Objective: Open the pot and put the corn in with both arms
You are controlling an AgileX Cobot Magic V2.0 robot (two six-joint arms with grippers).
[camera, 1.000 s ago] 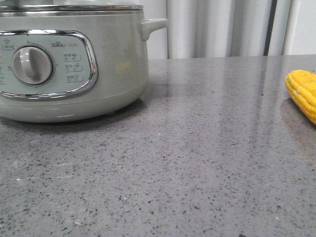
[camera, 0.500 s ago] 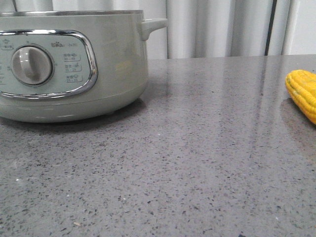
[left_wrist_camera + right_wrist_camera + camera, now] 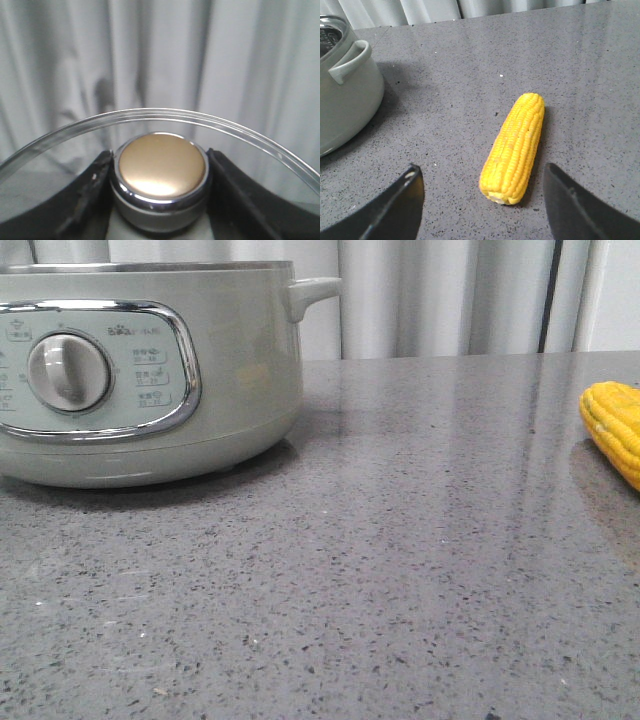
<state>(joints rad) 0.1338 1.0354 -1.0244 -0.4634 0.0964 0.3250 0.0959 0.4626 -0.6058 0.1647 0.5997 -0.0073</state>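
The pale grey-green pot stands at the left of the table with its steel rim bare; it also shows in the right wrist view. My left gripper is shut on the gold-topped chrome knob of the glass lid and holds it up in front of the curtain. The yellow corn lies on the table at the far right. My right gripper is open above the corn, its jaws to either side of the cob's near end, not touching it. Neither gripper shows in the front view.
The speckled grey countertop stretches between pot and corn. A pale curtain hangs behind the table's far edge. The pot's small side handle sticks out toward the corn side.
Earlier the glass lid still sat on the pot's rim; it has since been lifted up out of the front view. The pot shifted slightly. The corn has not moved.
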